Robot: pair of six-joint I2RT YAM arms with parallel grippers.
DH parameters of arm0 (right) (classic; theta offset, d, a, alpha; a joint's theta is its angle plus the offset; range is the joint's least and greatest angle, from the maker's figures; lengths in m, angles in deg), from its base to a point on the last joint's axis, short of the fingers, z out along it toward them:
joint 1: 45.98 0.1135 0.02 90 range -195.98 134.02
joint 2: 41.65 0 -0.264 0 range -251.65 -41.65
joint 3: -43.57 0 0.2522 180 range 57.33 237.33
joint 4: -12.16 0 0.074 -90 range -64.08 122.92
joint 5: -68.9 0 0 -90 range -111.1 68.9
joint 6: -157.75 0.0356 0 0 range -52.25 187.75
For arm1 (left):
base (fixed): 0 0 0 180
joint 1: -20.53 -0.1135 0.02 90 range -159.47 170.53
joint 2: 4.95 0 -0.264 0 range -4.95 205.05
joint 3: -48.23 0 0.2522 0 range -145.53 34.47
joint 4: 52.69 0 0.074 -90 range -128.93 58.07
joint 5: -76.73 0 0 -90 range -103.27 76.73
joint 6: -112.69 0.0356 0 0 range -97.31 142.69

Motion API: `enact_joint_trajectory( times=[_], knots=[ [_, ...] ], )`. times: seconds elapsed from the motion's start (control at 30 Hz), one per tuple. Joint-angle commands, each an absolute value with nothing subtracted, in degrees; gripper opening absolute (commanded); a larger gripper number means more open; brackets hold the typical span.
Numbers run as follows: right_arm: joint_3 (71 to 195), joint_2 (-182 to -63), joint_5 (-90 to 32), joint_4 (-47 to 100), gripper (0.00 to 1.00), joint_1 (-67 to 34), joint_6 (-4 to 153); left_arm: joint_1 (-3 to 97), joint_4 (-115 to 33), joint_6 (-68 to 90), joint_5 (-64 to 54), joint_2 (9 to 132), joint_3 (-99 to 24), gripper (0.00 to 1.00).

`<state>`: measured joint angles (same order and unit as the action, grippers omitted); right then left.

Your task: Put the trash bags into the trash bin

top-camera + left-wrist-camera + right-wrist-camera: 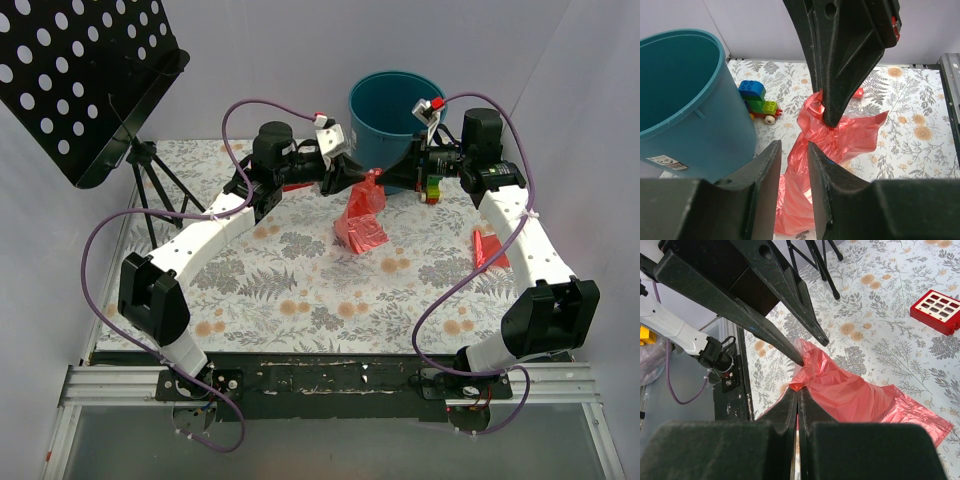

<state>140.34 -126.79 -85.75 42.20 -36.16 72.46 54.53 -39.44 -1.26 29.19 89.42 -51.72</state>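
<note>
The trash bag (362, 228) stands before the trash bin (385, 115), between my left pincer (350, 182) and right pincer (388, 180). A second bag (488, 248) lies on the worktop (300, 280), well to its right.

In the top view, the round teal-blue plastic bin (385, 115) is partly hidden behind the right gripper (390, 180). The left wrist view cuts the bin off at the left. There, the near end of the crinkly red-pink film bag (850, 140) is hidden behind the left fingers (765, 175). A second red-pink film bag (487, 247), at the right, lies partly behind the white right forearm (520, 225).
</note>
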Motion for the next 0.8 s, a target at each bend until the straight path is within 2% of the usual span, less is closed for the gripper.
enact_joint_trajectory(
  times=[0.0, 0.27, 0.33, 0.4, 0.53, 0.77],
  knots=[
    [140.1, -125.1, -85.4, 38.9, 0.01, -36.0, 74.3, 55.1, -39.3, -0.5, 31.6, 88.7, -53.2, 0.24],
    [138.7, -124.8, -82.2, 35.5, 0.01, -36.0, 78.9, 56.3, -32.1, 4.3, 29.5, 89.1, -53.4, 0.19],
    [138.7, -124.9, -81.9, 35.2, 0.01, -36.0, 79.4, 56.6, -31.0, 5.1, 27.4, 89.4, -53.7, 0.14],
    [138.7, -124.8, -80.9, 35.4, 0.01, -36.0, 79.5, 56.8, -29.7, 5.9, 25.2, 89.5, -54.2, 0.00],
    [139.3, -124.6, -77.4, 38.0, 0.01, -36.0, 77.4, 56.8, -28.4, 7.3, 19.1, 88.2, -54.0, 0.00],
    [139.1, -123.5, -67.6, 42.4, 0.01, -36.4, 74.7, 55.8, -30.1, 9.6, 12.3, 80.8, -46.1, 0.00]
  ],
)
